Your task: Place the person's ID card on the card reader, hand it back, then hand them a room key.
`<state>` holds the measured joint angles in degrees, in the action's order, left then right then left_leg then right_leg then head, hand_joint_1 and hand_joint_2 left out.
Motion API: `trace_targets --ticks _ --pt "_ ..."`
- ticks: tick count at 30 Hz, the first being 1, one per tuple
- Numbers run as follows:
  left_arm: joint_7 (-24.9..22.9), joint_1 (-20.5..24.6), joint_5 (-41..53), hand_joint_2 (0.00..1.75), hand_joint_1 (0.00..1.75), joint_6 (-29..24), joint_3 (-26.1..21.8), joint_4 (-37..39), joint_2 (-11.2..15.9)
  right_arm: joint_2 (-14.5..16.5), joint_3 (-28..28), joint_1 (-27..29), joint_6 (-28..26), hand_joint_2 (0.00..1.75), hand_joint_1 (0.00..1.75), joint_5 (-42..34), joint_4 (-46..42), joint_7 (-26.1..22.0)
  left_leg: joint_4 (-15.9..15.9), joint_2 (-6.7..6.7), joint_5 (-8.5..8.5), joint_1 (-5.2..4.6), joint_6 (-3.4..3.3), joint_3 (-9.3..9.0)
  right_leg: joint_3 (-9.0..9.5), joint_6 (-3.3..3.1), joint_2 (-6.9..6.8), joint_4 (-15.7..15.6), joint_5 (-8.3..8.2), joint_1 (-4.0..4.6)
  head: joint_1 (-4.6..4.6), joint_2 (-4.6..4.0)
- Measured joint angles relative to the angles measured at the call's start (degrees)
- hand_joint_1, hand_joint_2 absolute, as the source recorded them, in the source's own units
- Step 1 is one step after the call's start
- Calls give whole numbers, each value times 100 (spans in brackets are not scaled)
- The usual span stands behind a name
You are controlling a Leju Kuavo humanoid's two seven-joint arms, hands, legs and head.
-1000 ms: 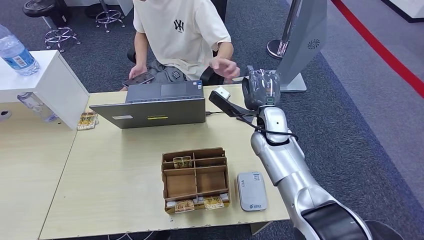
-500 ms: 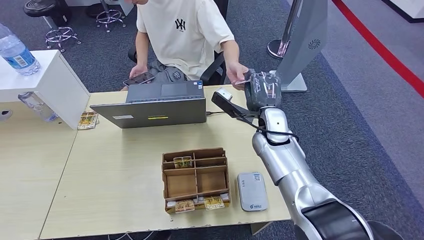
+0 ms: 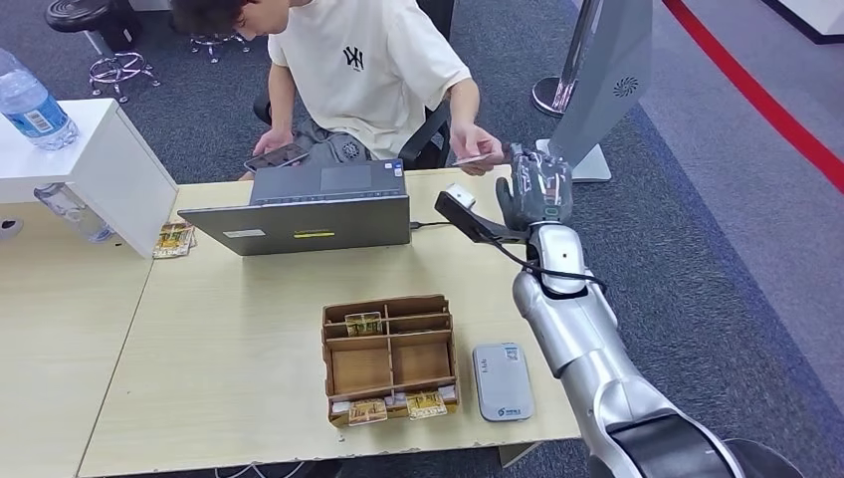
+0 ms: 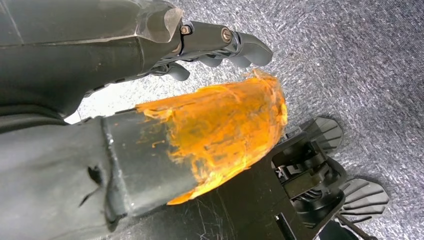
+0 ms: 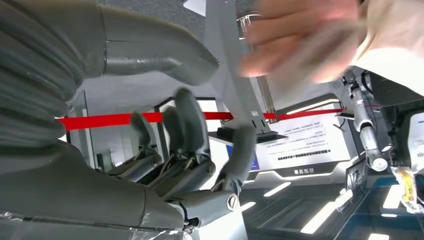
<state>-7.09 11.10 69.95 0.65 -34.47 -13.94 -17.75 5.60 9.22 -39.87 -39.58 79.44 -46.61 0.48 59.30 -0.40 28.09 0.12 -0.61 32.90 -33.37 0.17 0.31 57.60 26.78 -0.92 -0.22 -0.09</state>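
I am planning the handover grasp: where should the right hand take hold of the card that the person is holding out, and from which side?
Likely the free end of the card, nearest the right hand: the person's hand covers the other end. Approach from the robot's side, fingers above and below its flat faces.

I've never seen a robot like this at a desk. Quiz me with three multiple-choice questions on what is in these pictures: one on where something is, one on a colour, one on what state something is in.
1. Where is the white card reader?
A. on the laptop
B. on the table, beside the wooden box
C. on the floor

2. What colour is the stripe on the floor?
A. red
B. green
C. yellow

3. Who holds the card?
A. the right hand
B. nobody
C. the person's hand

Answers:
1 B, it lies flat next to the box.
2 A, it shows plainly red.
3 C, the robot's fingers are spread and empty.
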Motion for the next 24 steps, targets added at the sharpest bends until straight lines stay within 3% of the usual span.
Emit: trace_targets --ticks 7,18,24 --pt "48 -49 -194 0 0 -93 20 0 -2 71 -121 684 -3 175 0 -674 -914 -712 -1 -1 0 1 0 0 1 0 -2 0 0 1 0 0" --pt "298 -307 -685 0 0 -466 19 0 2 321 463 3234 -15 175 0 -1609 -4153 -1367 -6 -13 21 2 2 1 3 4 -10 0 27 1 1 0" --pt "365 -403 -818 0 0 -548 10 0 11 318 1013 4191 -1 175 0 -1608 -4977 -1410 -6 -11 27 2 5 -1 4 2 -9 0 29 1 1 0"
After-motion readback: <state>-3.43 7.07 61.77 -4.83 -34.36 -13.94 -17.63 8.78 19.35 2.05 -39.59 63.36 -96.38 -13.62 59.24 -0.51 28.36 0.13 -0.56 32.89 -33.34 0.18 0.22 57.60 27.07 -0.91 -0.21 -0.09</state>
